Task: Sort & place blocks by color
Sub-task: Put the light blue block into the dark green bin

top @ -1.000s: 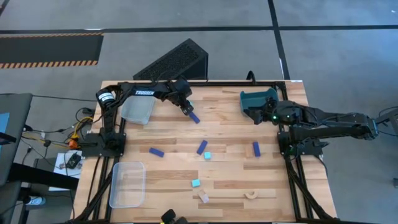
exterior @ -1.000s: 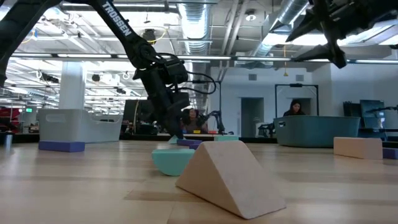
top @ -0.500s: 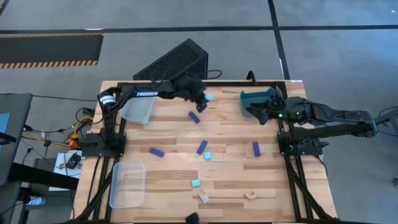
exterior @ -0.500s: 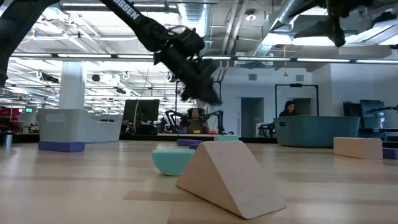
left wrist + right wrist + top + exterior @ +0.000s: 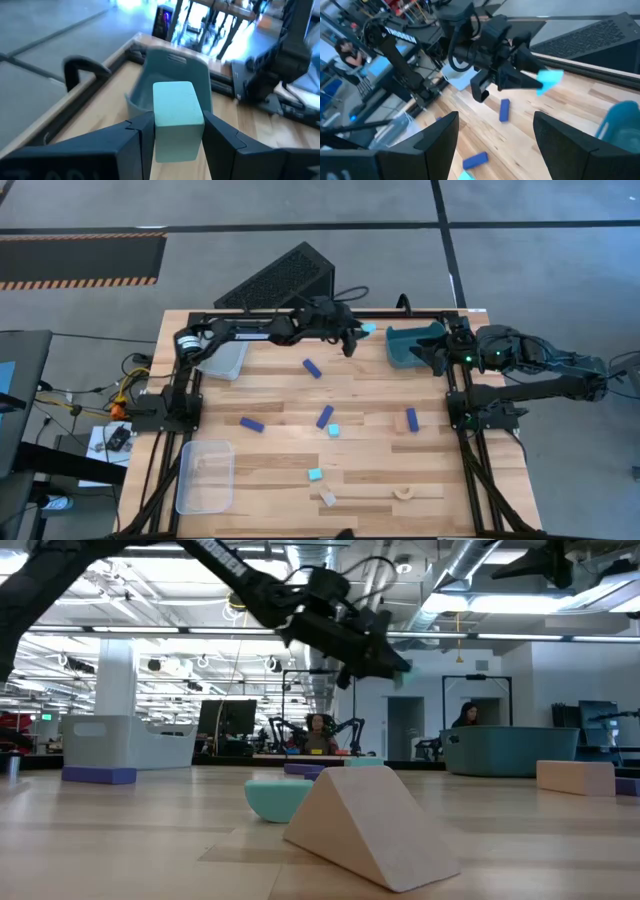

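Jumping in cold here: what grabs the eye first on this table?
The left gripper holds a cyan cube in the air, close to the teal bin at the table's far right corner. The right gripper hangs open over that bin. Dark blue bars lie scattered mid-table.

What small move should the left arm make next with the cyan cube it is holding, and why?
Probably carry it a little farther toward the teal bin, then open. The left gripper grips the cyan cube in the air, short of the bin's rim in the high view; the left wrist view shows the bin just ahead.
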Controlling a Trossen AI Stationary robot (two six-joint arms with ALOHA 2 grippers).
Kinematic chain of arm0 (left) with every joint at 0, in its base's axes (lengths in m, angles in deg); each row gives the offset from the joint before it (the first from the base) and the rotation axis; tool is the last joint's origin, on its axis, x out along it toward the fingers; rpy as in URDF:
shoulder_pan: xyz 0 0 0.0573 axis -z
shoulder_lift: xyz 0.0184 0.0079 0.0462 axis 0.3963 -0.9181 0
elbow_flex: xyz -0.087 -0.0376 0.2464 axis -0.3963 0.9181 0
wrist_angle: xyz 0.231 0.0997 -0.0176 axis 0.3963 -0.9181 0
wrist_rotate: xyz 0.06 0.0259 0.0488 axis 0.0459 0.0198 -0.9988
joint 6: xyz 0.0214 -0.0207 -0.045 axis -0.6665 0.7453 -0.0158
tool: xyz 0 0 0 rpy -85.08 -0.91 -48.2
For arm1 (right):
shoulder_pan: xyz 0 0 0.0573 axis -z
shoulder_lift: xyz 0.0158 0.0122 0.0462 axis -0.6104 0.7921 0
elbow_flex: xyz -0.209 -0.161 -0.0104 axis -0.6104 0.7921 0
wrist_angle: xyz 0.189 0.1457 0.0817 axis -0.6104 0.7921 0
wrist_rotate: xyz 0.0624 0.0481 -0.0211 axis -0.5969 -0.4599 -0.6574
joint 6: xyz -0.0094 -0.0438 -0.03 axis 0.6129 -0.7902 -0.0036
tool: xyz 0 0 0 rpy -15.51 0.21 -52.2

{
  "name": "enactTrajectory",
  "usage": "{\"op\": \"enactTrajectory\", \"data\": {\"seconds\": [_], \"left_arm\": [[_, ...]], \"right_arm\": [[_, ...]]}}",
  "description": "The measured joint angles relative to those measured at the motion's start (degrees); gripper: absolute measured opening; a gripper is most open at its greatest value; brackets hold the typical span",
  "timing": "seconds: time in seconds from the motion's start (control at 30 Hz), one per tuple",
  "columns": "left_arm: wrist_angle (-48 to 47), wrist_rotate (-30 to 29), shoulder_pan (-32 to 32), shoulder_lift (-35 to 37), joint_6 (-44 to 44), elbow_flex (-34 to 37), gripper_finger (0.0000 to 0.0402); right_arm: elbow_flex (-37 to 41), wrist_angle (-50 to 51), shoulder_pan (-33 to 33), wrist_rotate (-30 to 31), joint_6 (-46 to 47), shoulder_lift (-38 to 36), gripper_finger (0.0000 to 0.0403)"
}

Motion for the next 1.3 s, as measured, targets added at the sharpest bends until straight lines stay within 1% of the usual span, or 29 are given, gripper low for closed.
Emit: {"op": "enactTrajectory", "data": {"seconds": [0.17, 0.3, 0.37, 0.4, 0.53, 0.7, 0.83, 0.9, 1.0, 1.17, 1.3], "left_arm": [[-5.6, -0.2, 2.2, -8.3, -1.6, -14.8, 0.0109], [-9.9, -0.5, 2.7, -15.4, -1.4, -25.6, 0.0109], [-12.1, -0.3, 2.7, -18.2, -1.1, -29.8, 0.0109], [-11.6, 0.0, 2.7, -19.7, -0.9, -31.8, 0.0109], [-12.1, 0.0, 2.8, -24.4, 0.2, -37.2, 0.0109], [-12.9, -0.8, 2.8, -27.1, 1.5, -38.6, 0.0110], [-18.4, -4.5, 2.8, -27.1, 2.4, -38.7, 0.0113], [-19.7, -5.6, 2.8, -27.1, 2.0, -38.7, 0.0119], [-19.4, -6.5, 2.7, -27.1, 1.9, -38.7, 0.0137], [-18.2, -5.1, 2.7, -27.1, -0.4, -38.7, 0.0170], [-14.4, -0.8, 2.7, -27.1, -0.1, -38.7, 0.0167]], "right_arm": [[-1.5, 3.0, -0.9, -0.7, 0.2, 0.0, 0.0281], [-1.6, 3.0, -1.8, -1.0, 0.2, 0.0, 0.0281], [-1.6, 3.0, -1.8, 0.0, 0.1, 0.0, 0.0281], [-1.6, 3.0, -1.8, 0.5, 0.1, 0.0, 0.0281], [-1.6, 2.9, -1.7, 3.2, 0.1, 0.0, 0.0281], [-1.6, 2.9, -1.7, 3.3, 0.2, 0.0, 0.0281], [-1.6, 2.9, -1.7, 3.3, 1.0, 0.0, 0.0281], [-1.6, 2.9, -1.7, 3.4, 1.0, 0.0, 0.0281], [-1.6, 2.5, -1.7, 3.5, 1.0, 0.1, 0.0281], [-1.6, 1.8, -1.7, 3.7, 1.7, 1.1, 0.0281], [-1.6, 1.4, -1.7, 3.7, 2.1, 2.5, 0.0281]]}}
